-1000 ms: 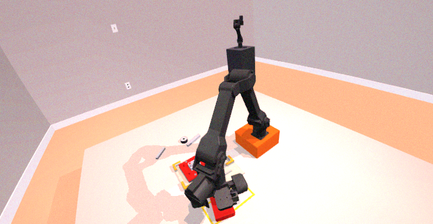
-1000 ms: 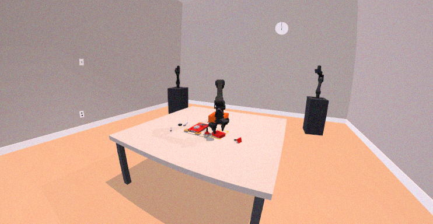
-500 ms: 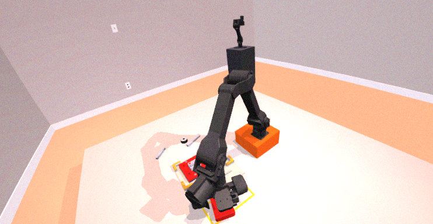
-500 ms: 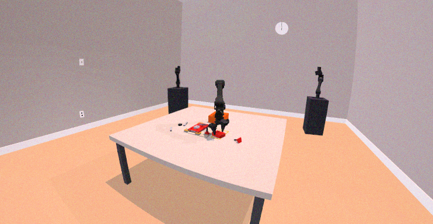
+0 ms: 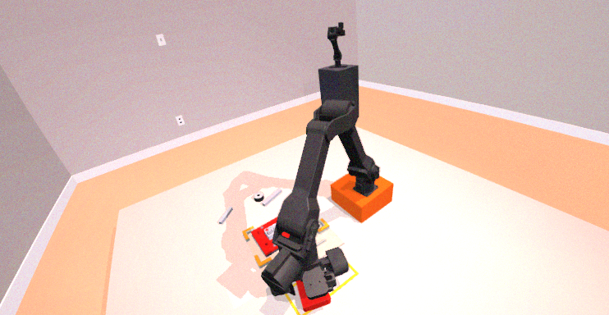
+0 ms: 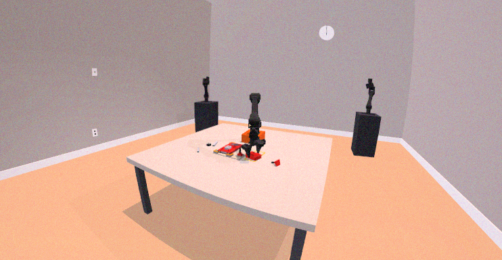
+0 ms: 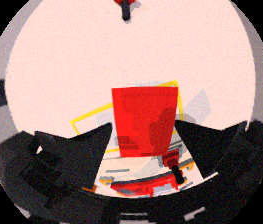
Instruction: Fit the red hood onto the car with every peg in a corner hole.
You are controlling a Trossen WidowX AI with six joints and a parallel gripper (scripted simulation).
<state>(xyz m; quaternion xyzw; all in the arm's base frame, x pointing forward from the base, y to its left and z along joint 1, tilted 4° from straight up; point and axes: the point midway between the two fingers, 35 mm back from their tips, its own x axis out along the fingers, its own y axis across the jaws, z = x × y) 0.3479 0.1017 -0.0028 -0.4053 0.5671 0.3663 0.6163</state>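
The red hood (image 5: 315,303) (image 6: 253,156) (image 7: 144,107) lies roof up on the table inside a yellow outline (image 5: 345,281) (image 7: 92,116). My gripper (image 6: 253,153) (image 7: 143,123) is open and empty. Its fingers stand on either side of the hood, low over it; a gap shows beside each fingertip in the wrist view. The red chassis (image 5: 263,243) (image 6: 234,145) sits in the jig with orange corners (image 5: 262,262), with the light engine block (image 5: 269,232) (image 6: 227,147) on it. The arm hides part of the chassis in the top view. The pegs and the hood's holes cannot be made out.
A red piece with a black handle (image 6: 239,152) (image 7: 171,159) stands between hood and chassis, near one finger. Another red piece (image 6: 277,162) (image 7: 126,10) lies beyond the hood. Two pale bars (image 5: 226,216) (image 5: 272,197) and a black wheel (image 5: 258,197) lie past the jig.
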